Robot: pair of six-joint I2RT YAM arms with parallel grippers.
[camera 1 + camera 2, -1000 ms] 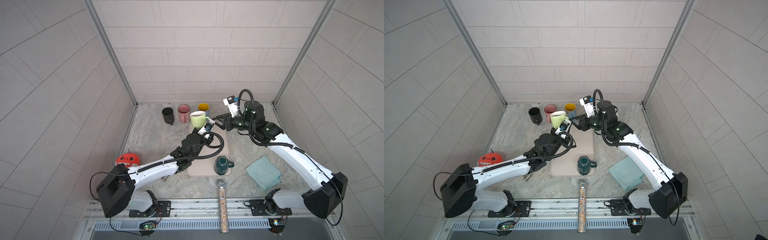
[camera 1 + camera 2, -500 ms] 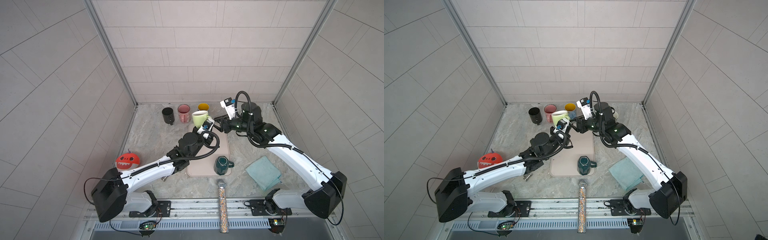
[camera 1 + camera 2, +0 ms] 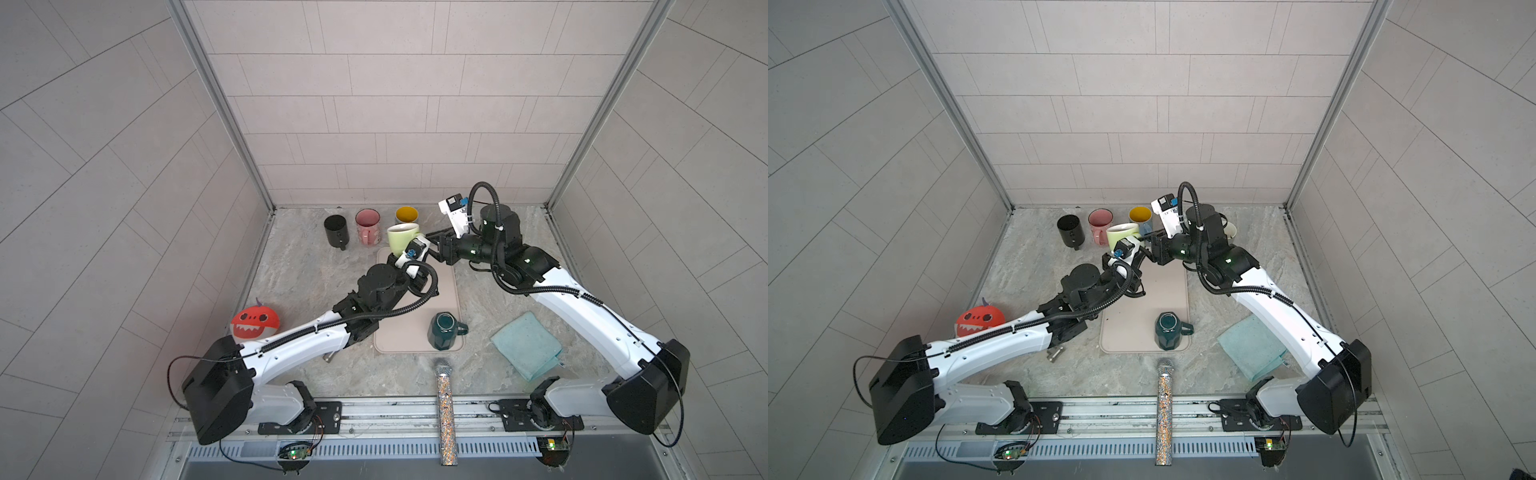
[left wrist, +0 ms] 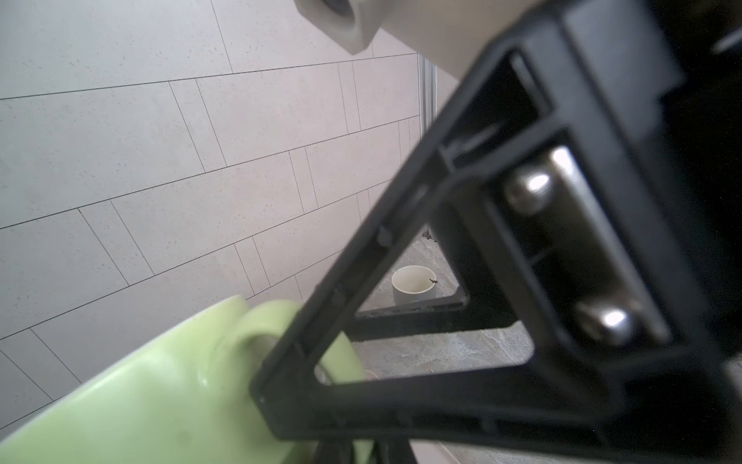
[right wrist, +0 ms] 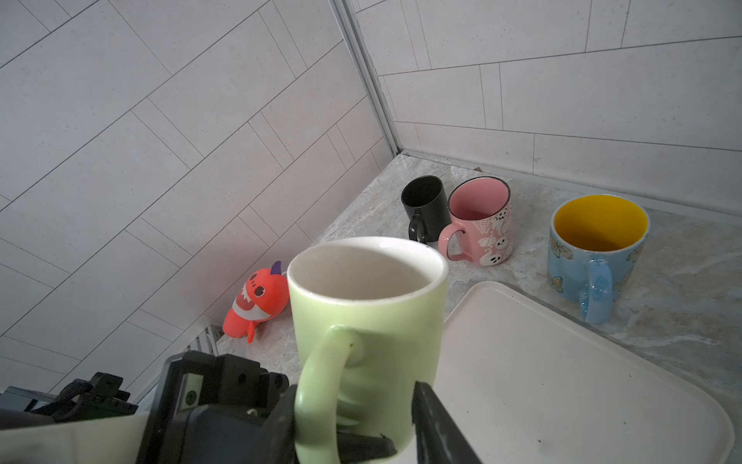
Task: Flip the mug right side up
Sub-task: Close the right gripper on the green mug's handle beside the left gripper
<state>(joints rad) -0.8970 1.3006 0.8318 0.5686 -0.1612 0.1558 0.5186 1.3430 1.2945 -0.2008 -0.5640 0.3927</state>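
A plush red shark (image 3: 254,322) sits by the left wall. The left gripper (image 3: 405,253) is clamped tight low on a glossy pale-green mug (image 3: 400,242), near its looped handle. It holds the mug clear of the marbled table (image 3: 316,270), over the far end of a smooth beige mat (image 3: 440,291). The mug is mouth up with its white inside showing, so the turning itself looks done. What seems to remain is a handover or a set-down.

Along the far wall a black mug (image 3: 336,230), a pink mug (image 3: 368,226) and a blue mug (image 3: 406,215) with a yellow inside stand upright.

From the right, the right gripper (image 3: 432,246) has its jaws part-way apart on either side of the green mug's lower part. Whether they press on it cannot be told. Glazed ceramic is slick, so the next move likely needs one firm grip before the other lets go, then a level lowering.

Nearer, a faceted dark-green mug (image 3: 442,334) stands on the mat. A folded teal cloth (image 3: 525,345) lies to the right.
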